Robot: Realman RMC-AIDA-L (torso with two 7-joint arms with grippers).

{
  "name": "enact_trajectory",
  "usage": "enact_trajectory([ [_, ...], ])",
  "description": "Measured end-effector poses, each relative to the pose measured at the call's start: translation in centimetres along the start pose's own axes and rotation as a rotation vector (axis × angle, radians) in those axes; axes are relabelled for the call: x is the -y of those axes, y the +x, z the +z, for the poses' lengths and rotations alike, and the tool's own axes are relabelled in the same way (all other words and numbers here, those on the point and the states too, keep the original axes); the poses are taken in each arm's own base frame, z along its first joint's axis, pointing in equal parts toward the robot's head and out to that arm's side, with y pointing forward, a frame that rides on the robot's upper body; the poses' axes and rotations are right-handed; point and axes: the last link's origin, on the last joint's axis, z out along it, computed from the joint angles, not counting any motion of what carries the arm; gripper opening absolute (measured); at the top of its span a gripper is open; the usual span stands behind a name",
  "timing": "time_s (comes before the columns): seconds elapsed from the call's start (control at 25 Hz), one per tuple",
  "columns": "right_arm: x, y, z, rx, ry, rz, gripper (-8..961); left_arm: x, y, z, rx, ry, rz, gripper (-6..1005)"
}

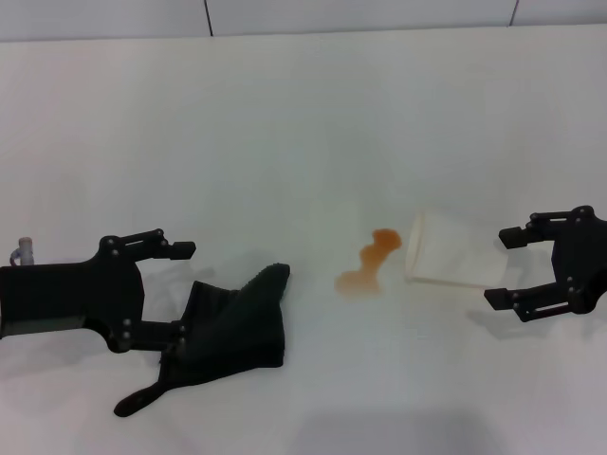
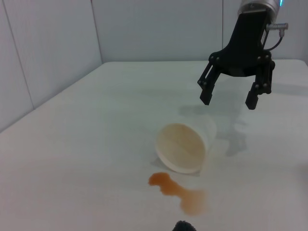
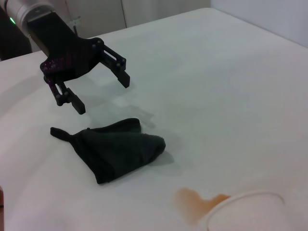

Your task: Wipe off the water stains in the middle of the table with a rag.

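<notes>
A smooth, matte white table (image 1: 303, 123) carries a thin, wavy orange-brown puddle (image 1: 366, 262) near its middle, translucent and glossy at the edges. Touching the puddle's right end lies a white paper cup (image 1: 449, 256) tipped on its side, its round mouth facing the spill. Left of the puddle, apart from it, sits a soft, crumpled dark rag (image 1: 230, 325) with a narrow tail trailing toward the near edge. The left gripper (image 1: 180, 289) hovers at the rag's left edge, jaws apart. The right gripper (image 1: 501, 267) hangs just beside the cup's base, jaws spread wide.
</notes>
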Motion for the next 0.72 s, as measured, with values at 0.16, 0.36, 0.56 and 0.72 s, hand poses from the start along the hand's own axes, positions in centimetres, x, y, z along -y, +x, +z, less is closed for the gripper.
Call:
enact_trajectory([
  [0.16, -0.02, -0.01, 0.0, 0.001, -0.001, 0.005, 824, -0.02, -0.01, 0.02, 0.0, 0.0, 0.0, 875],
  [0.36, -0.08, -0.1, -0.03, 0.008, -0.006, 0.011, 825, -0.03, 0.01, 0.06, -0.001, -0.001, 0.0, 874],
  [0.56, -0.12, -0.3, -0.03, 0.014, -0.008, 0.006, 825, -0.01, 0.04, 0.08, -0.001, -0.001, 0.003, 873],
  [0.72, -0.03, -0.73, 0.08, 0.016, -0.01, 0.003, 825, 0.01, 0.08, 0.12, -0.001, -0.003, 0.005, 872],
])
